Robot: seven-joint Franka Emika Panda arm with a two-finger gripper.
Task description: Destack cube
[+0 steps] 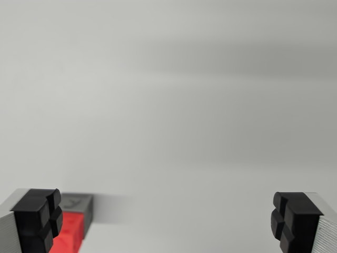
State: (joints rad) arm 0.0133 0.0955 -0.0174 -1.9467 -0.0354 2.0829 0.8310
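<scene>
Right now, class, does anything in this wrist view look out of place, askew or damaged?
Nothing looks damaged or spilled. One thing stands out: the red cube and grey block sit off-centre, beside the pad at the wrist view's left, not between the open end effector's pads. The white surface is otherwise plain.

Plain white table [174,105], a red cube [71,234] on top of a grey cube [79,203].

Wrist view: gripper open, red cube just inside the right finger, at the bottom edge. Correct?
Not quite. The red cube sits beside the pad on the wrist view's left, not the right one. The gripper is open and the cube is at the bottom edge.
</scene>
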